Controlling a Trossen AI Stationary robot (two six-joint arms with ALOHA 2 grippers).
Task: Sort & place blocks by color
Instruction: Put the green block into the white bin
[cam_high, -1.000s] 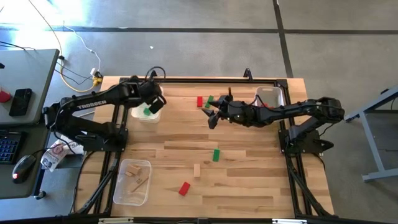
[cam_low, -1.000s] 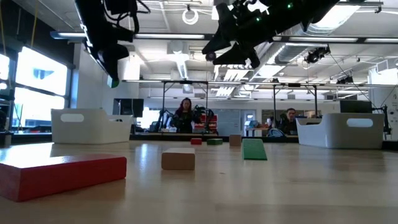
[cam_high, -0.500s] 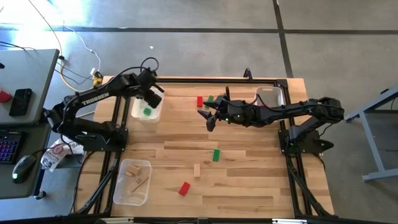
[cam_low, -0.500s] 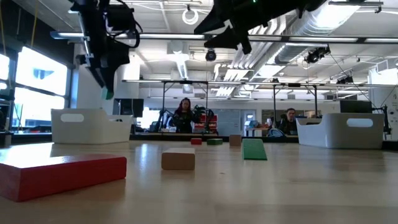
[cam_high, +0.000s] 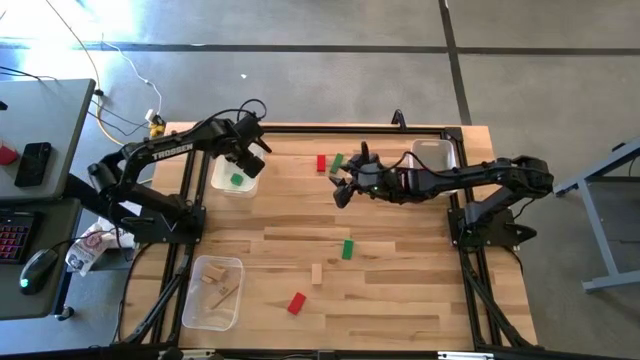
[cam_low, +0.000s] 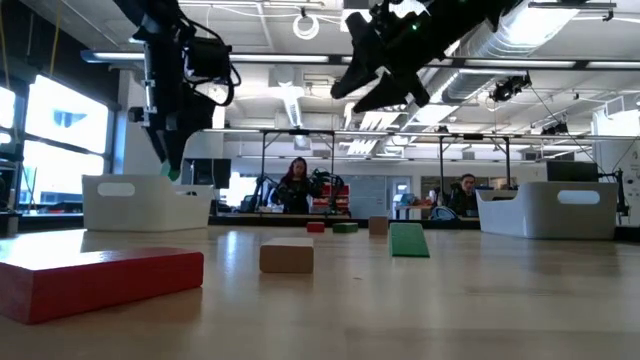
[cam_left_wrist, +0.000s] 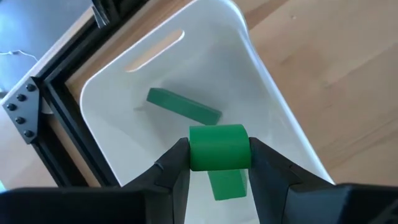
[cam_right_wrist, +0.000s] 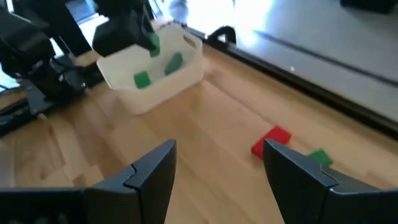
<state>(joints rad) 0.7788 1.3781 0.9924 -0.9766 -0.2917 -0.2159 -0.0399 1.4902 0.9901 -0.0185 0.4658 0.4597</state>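
My left gripper (cam_left_wrist: 217, 163) is shut on a green block with a rounded top (cam_left_wrist: 217, 148) and hangs over the white bin (cam_high: 222, 180) at the table's far left. Inside that bin lie a green bar (cam_left_wrist: 184, 106) and a green cube (cam_left_wrist: 227, 185). My right gripper (cam_high: 340, 188) stands open above the far middle of the table, with nothing between its fingers. It is close to a red block (cam_high: 322, 162) and a green block (cam_high: 337, 159). A green block (cam_high: 348, 249), a plain wood block (cam_high: 317, 273) and a red block (cam_high: 297, 302) lie nearer. My left gripper pinches the green block by two opposite sides (cam_left_wrist: 194, 155) between its two fingers. The fingers come steeply from above, pointing down into the bin. The block is clear of the bin's floor, just above the green cube, with its rounded face toward the wrist camera.
A clear bin (cam_high: 213, 290) holding plain wood pieces stands at the near left. Another white bin (cam_high: 435, 155) sits at the far right, beside my right arm. A black frame (cam_high: 320, 130) runs along the table's far edge. People sit in the room beyond.
My left gripper has carried the green block down toward the far-left white bin, turning as it went. It stays shut on the block, which now hangs just over the bin's opening.
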